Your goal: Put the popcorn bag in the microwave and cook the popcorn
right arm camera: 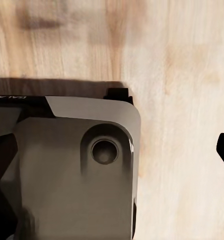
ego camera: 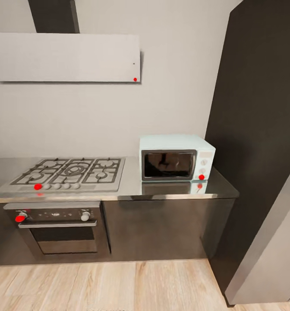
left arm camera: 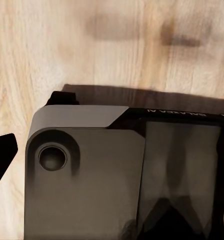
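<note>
**Microwave on the countertop, door shut**

While the head view faces the kitchen wall, the microwave (ego camera: 177,158) sits with its door shut on the glossy countertop (ego camera: 132,190), right of the gas hob (ego camera: 67,173); the built-in oven (ego camera: 58,229) lies below the hob; both wrist views look down on the robot's grey base (left arm camera: 82,180) over the wooden floor (right arm camera: 187,75); the jaws' state I cannot tell.

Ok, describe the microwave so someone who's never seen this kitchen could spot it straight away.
Find the grey countertop along the back wall, with the steel hob set into it. At its right end, beside the tall dark cabinet, stands the microwave. It is the one pale mint-blue box there, with a dark glass door, unlike the steel oven built in below.
</note>
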Tool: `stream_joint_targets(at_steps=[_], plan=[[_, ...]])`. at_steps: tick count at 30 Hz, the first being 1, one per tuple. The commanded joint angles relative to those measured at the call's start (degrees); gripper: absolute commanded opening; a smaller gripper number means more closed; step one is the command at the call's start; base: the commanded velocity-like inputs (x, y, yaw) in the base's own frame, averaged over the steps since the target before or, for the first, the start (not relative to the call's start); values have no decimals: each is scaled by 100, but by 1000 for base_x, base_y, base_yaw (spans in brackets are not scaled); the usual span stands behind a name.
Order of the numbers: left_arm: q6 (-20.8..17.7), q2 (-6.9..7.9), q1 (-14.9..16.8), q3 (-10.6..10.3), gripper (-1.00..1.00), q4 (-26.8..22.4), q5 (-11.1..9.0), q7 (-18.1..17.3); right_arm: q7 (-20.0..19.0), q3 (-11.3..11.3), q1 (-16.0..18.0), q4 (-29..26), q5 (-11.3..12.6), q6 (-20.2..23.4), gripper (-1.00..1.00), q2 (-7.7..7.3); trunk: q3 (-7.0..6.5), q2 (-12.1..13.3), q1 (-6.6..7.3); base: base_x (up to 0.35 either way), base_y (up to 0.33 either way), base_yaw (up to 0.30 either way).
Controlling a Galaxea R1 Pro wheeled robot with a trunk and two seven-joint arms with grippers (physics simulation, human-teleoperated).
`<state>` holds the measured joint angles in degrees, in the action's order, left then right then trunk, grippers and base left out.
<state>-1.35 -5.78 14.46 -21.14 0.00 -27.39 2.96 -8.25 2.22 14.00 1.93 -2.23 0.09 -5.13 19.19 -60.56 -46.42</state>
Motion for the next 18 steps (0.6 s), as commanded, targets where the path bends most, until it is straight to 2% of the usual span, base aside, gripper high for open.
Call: stream_joint_targets(at_steps=[1, 4, 13, 18], plan=[[-14, -2, 5, -49, 100, 0, -47, 20, -18, 24, 6, 9, -23, 1, 100, -4, 6, -4, 0, 0, 0, 270], [-14, -2, 5, -49, 100, 0, -47, 20, -19, 24, 6, 9, -22, 0, 100, -5, 6, -4, 0, 0, 0, 146], [-20, -18, -16, -50, 100, 0, -47, 24, -19, 24, 6, 9, -23, -43, 100, -5, 6, -4, 0, 0, 0, 9], [-14, -10, -106, -49, 100, 0, -47, 20, -19, 24, 4, 9, -23, -52, 100, -5, 6, -4, 0, 107, -150, 0]])
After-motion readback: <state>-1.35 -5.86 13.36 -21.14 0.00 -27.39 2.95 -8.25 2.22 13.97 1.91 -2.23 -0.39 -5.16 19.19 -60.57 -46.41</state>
